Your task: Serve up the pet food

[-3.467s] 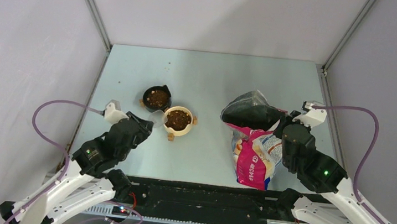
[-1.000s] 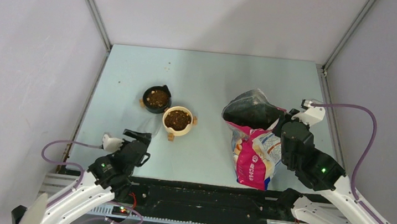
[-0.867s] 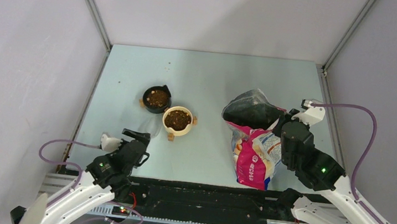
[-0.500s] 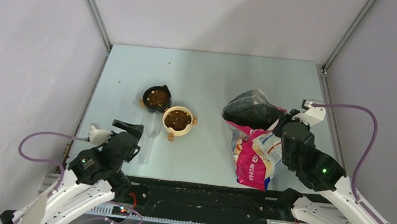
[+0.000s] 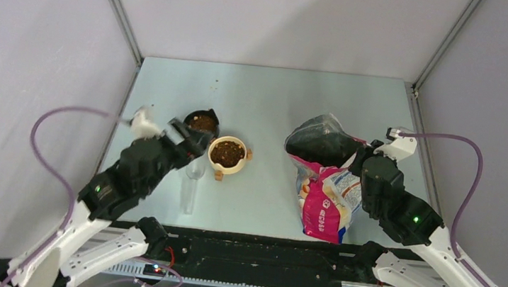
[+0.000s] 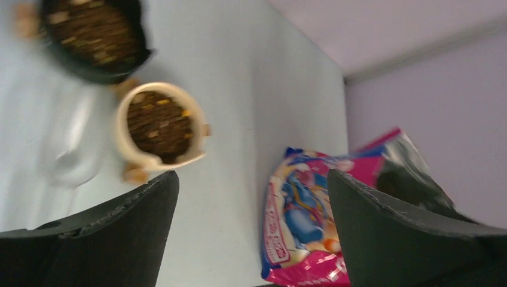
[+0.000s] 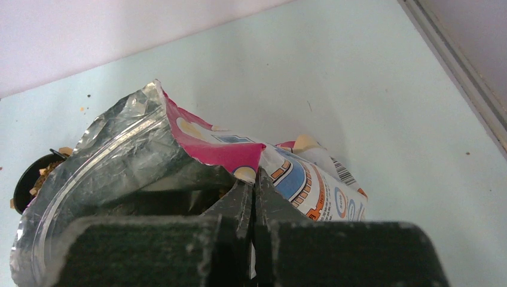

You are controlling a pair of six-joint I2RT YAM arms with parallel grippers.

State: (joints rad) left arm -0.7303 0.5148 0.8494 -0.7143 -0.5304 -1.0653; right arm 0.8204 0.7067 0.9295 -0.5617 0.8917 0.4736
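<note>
Dry brown pet food (image 5: 227, 154) fills a cream bowl (image 5: 243, 158) and a black bowl (image 5: 212, 118) touching side by side on the pale table (image 5: 277, 103). Both sit just ahead of the left gripper (image 5: 194, 141), whose jaws stand wide apart and empty (a clear scoop (image 5: 192, 180) lies flat on the table beneath it). Well apart to the right, the right gripper (image 5: 362, 158) is clenched on the opened rim of a pink-and-blue bag (image 5: 323, 201), whose mouth gapes toward the bowls.
</note>
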